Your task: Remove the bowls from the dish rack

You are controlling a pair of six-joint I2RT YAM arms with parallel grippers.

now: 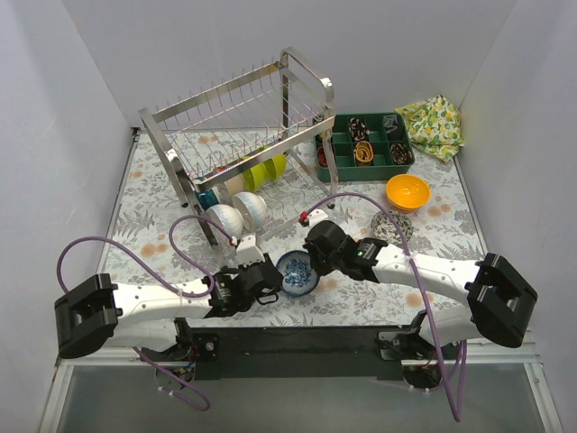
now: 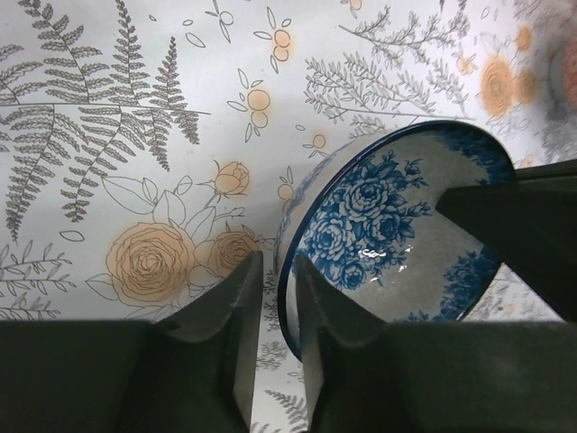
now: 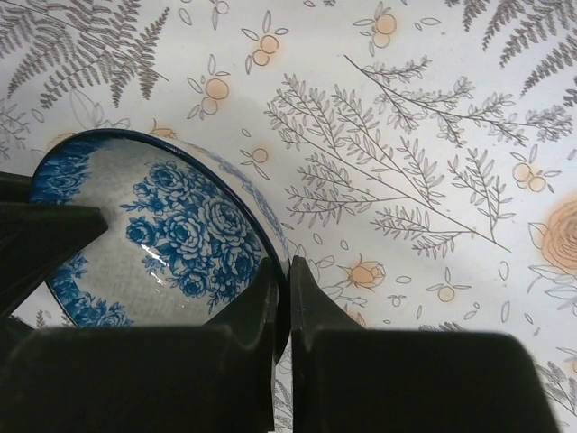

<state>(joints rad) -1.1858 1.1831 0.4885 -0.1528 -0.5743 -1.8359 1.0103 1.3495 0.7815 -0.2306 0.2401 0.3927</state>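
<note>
Floral table (image 1: 149, 212): right gripper (image 3: 289, 273) pinches bowl (image 3: 176, 236).

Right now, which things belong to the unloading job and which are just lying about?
Job: dish rack; held blue-and-white bowl; orange bowl; lime green bowls; white bowls; another patterned bowl.
Lying about: dark green tray; lemon-print cloth.

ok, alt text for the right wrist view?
A blue-and-white floral bowl fills the lower left, its rim pinched in the dark jaws of the right gripper. Behind it is a white table cover printed with grey ferns and orange flowers.
</note>
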